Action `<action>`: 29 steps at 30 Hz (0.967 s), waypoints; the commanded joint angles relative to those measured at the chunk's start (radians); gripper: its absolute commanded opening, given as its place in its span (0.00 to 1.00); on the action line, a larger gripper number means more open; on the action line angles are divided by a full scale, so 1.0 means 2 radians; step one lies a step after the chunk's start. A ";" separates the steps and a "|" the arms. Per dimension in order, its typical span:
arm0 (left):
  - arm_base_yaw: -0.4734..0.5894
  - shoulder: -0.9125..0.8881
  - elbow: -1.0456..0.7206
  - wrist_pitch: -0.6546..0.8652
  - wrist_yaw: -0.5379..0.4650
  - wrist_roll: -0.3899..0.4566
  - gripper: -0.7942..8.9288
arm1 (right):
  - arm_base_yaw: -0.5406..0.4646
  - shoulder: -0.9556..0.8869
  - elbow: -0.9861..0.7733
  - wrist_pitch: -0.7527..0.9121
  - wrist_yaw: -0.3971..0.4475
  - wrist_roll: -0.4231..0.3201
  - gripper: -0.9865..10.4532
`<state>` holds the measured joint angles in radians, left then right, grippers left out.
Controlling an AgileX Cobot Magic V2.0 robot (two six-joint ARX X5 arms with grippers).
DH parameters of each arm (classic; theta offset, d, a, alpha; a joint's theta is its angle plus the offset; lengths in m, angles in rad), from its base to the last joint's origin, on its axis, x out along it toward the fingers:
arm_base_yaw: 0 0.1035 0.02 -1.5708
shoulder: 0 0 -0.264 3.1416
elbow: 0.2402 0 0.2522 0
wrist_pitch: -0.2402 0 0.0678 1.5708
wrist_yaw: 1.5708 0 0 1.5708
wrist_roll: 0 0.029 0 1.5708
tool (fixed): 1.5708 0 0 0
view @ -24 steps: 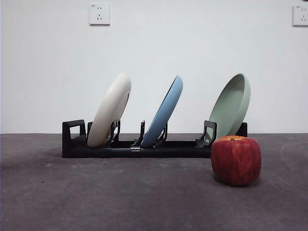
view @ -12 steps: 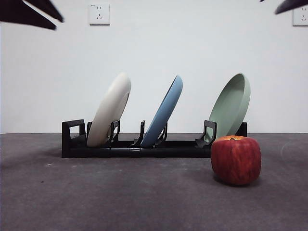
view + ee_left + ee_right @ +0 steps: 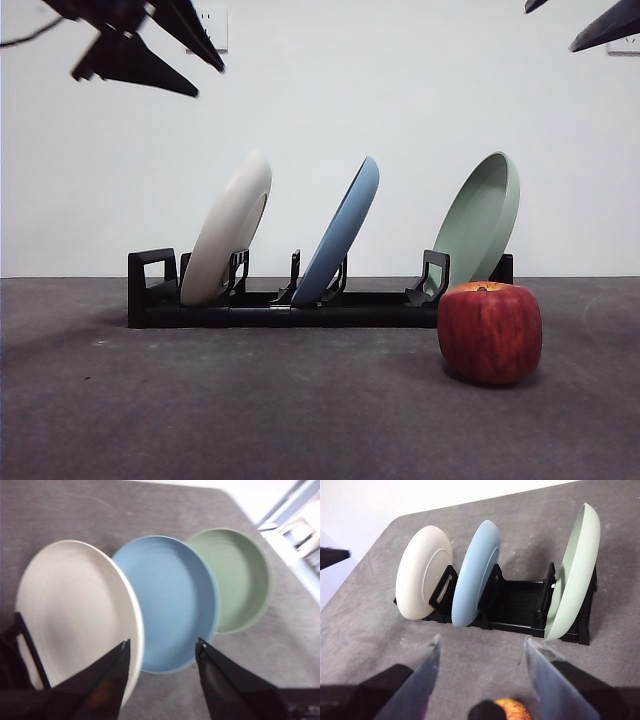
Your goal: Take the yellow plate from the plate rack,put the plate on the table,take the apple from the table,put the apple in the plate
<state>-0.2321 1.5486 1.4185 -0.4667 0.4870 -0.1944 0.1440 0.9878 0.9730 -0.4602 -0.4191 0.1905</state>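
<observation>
The yellow plate (image 3: pixel 230 230) is cream-coloured and leans in the leftmost slot of the black plate rack (image 3: pixel 300 310). My left gripper (image 3: pixel 205 80) hangs open high above the rack's left end. In the left wrist view the left gripper (image 3: pixel 162 642) looks down on the yellow plate (image 3: pixel 75 610), and nothing lies between the jaws. The red apple (image 3: pixel 490 332) sits on the table (image 3: pixel 250 410) in front of the rack's right end. My right gripper (image 3: pixel 482 639) is open above the apple (image 3: pixel 512 710) and shows only as tips at the top right (image 3: pixel 552 28).
A light blue plate (image 3: pixel 345 230) stands in the middle slot and a pale green plate (image 3: pixel 482 220) in the right slot. The white wall behind carries two sockets (image 3: pixel 207 28). Open table surface lies in front of the rack, left of the apple.
The left gripper has come into view at the top left and moved right and down toward the rack. The right gripper's tip appeared at the top right. Plates and apple are unmoved.
</observation>
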 commanded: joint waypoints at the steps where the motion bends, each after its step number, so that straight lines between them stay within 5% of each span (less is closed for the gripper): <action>1: -0.013 0.039 0.030 -0.008 -0.029 0.010 0.31 | 0.001 0.001 0.002 0.002 0.000 -0.003 0.33; 19: -0.042 0.117 0.057 0.016 -0.089 0.019 0.30 | 0.001 0.002 0.002 0.001 0.003 -0.003 0.33; 24: -0.041 0.117 0.057 0.009 -0.076 0.032 0.07 | 0.001 0.002 0.002 0.001 0.003 -0.003 0.33; 29: -0.042 0.117 0.057 0.008 -0.062 0.033 0.07 | 0.001 0.002 0.002 0.001 0.003 -0.003 0.33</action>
<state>-0.3168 1.7798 1.5326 -0.4541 0.3679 -0.1501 0.1440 0.9882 0.9730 -0.4637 -0.4160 0.1905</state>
